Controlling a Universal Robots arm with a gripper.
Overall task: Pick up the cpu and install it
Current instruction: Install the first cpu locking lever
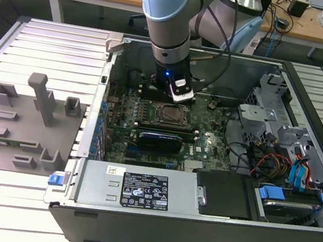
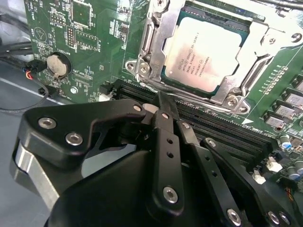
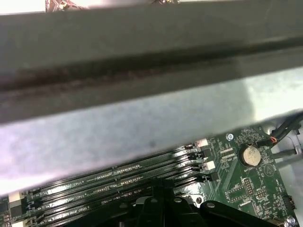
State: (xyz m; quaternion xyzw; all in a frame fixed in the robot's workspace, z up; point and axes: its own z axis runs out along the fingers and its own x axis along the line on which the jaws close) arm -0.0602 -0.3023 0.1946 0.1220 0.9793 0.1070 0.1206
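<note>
The cpu (image 2: 203,52), a flat square chip with a silvery-grey top, lies inside the metal-framed socket (image 2: 265,47) of the green motherboard (image 2: 94,28). In the exterior view the cpu (image 1: 169,115) shows as a pale square in the middle of the board. My gripper (image 2: 163,101) hangs just beside the socket, over the black memory slots (image 2: 222,127). Its black fingers are shut together, with nothing showing between them. In the exterior view the gripper (image 1: 181,94) sits low inside the case, just behind the socket.
The open computer case (image 1: 137,194) surrounds the board; its grey wall (image 3: 142,109) is close to the wrist. A coin cell (image 2: 59,64) and cables lie beside the slots. Drive cages (image 1: 272,120) stand at the exterior view's right, and a grey fixture plate (image 1: 19,129) at its left.
</note>
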